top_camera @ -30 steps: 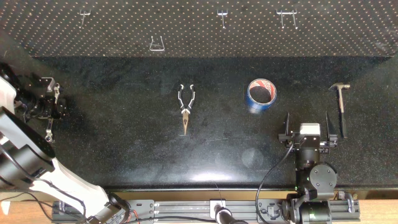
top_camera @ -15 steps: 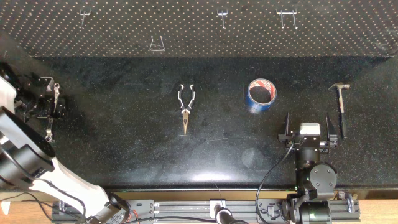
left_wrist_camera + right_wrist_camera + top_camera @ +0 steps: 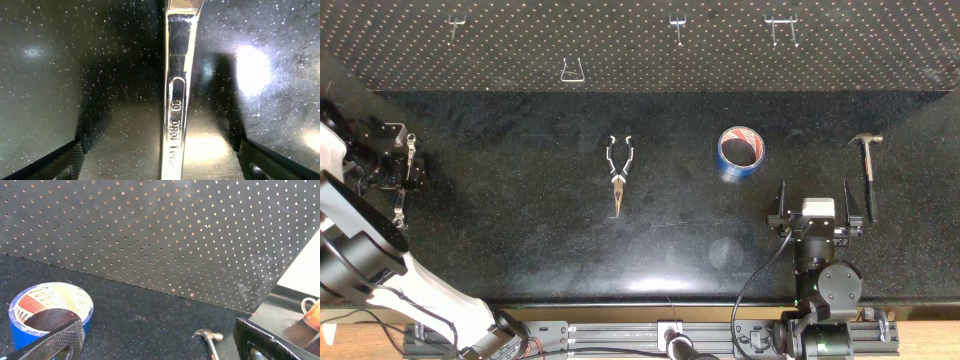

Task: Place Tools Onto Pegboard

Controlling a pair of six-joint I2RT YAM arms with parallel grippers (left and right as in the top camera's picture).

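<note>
A steel wrench (image 3: 176, 100) lies flat on the black table, lengthwise between the fingers of my left gripper (image 3: 160, 167), which stands open low over it without touching it. From above, that gripper (image 3: 398, 172) is at the table's far left, with the wrench's end (image 3: 399, 212) poking out below it. My right gripper (image 3: 815, 203) is open and holds nothing, near the front right. Needle-nose pliers (image 3: 619, 176) lie mid-table, a blue tape roll (image 3: 740, 150) right of them, and a hammer (image 3: 868, 170) farther right. The pegboard (image 3: 640, 40) rises behind.
Metal hooks hang on the pegboard: a single one (image 3: 457, 25), a wide loop (image 3: 573, 71), another single (image 3: 677, 26) and a double (image 3: 781, 28). In the right wrist view the tape roll (image 3: 50, 311) and hammer head (image 3: 209, 336) lie ahead. An orange cup (image 3: 312, 311) stands past the pegboard's edge.
</note>
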